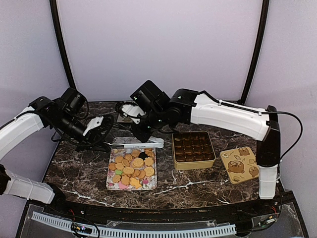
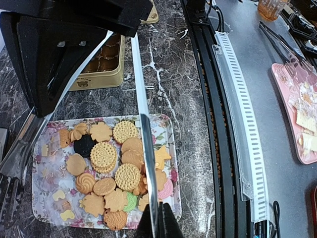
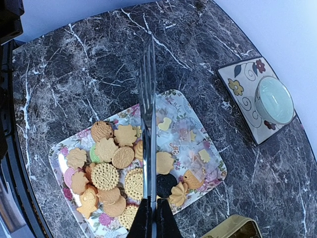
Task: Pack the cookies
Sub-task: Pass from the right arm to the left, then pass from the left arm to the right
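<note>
The cookies [image 1: 131, 168] lie heaped on a floral tray [image 1: 113, 184] in the middle of the table, mostly golden, with a few pink, green and dark ones [image 2: 104, 156] [image 3: 106, 173]. A pair of metal tongs [image 1: 141, 144] hangs over the tray's far edge. My right gripper [image 1: 142, 135] reaches in from the right, and its fingers [image 3: 144, 220] are shut on the tongs [image 3: 148, 99]. My left gripper [image 2: 158, 224] is shut on one thin blade of the tongs [image 2: 143, 124]. The other blade slants off to the left.
A gold tin [image 1: 193, 149] with brown compartments stands right of the tray, and its bear-print lid [image 1: 240, 165] lies farther right. A small floral dish with a pale bowl [image 3: 262, 101] sits beyond the tray. A white cable track [image 1: 133, 230] runs along the near edge.
</note>
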Robot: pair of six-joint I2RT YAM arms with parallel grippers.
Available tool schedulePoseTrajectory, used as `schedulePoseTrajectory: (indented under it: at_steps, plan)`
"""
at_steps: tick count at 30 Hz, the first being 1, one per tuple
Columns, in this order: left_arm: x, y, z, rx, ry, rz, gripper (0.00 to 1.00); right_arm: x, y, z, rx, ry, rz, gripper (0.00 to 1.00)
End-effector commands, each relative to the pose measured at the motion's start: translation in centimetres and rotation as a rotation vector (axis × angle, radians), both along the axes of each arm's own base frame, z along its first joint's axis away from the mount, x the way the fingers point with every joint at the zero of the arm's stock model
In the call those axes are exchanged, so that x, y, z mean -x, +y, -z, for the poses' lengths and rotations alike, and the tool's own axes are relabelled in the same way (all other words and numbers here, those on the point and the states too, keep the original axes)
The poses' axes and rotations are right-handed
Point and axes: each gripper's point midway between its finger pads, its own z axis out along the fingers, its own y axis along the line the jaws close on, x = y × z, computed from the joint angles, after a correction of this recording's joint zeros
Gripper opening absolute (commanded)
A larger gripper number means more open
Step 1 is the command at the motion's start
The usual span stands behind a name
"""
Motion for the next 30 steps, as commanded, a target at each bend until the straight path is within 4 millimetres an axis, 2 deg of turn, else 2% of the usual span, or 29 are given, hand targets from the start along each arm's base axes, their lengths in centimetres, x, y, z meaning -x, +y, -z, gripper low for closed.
schedulePoseTrajectory:
  at_steps: [1,4,6,9,13,14,15,19,20,21,22,25,30]
  plan:
    - [3.7,-1.9,-3.2,0.176,0.049,0.147,0.00,-5.7,-0.6,-2.8,-0.108,-0.079,0.204,0.01]
    - [2.5,-2.4,-3.1,0.185,0.044,0.093,0.00,-3.8,0.2,-4.7,-0.226,-0.015,0.123,0.32]
    - [1.3,-2.7,-2.8,0.183,0.035,0.038,0.00,-3.1,0.0,-6.6,-0.313,0.008,0.097,0.54]
    - [0.3,-3.3,-2.8,0.206,0.057,-0.008,0.00,-2.4,-1.2,-9.2,-0.426,0.043,0.070,0.76]
    - [-1.0,-4.7,-4.6,0.300,0.119,-0.067,0.00,-2.0,-4.1,-11.9,-0.569,0.076,0.062,0.99]
    - [-1.3,-5.0,-5.2,0.327,0.139,-0.079,0.00,-2.1,-5.1,-12.6,-0.617,0.086,0.069,1.00]
    - [-1.6,-5.3,-5.7,0.353,0.158,-0.091,0.00,-2.2,-6.7,-14.9,-0.699,0.059,0.068,1.00]
    - [-2.6,-6.2,-7.9,0.454,0.277,-0.128,0.00,-2.9,-12.0,-17.9,-0.891,0.013,0.090,1.00]
    - [-2.6,-6.4,-8.2,0.477,0.318,-0.135,0.00,-1.8,-12.4,-17.6,-0.944,0.101,0.052,1.00]
    - [-2.7,-6.5,-8.5,0.503,0.356,-0.143,0.00,-1.4,-13.1,-18.0,-0.985,0.108,0.035,1.00]
    - [-2.6,-6.6,-8.6,0.527,0.411,-0.143,0.00,-1.1,-13.7,-18.4,-1.026,0.117,0.025,1.00]
    - [-2.4,-6.9,-9.1,0.569,0.485,-0.131,0.00,-0.7,-14.7,-17.8,-1.082,0.134,0.018,1.00]
    - [-3.3,-7.3,-11.0,0.616,0.442,-0.120,0.00,-0.6,-15.4,-17.6,-1.216,0.171,0.020,1.00]
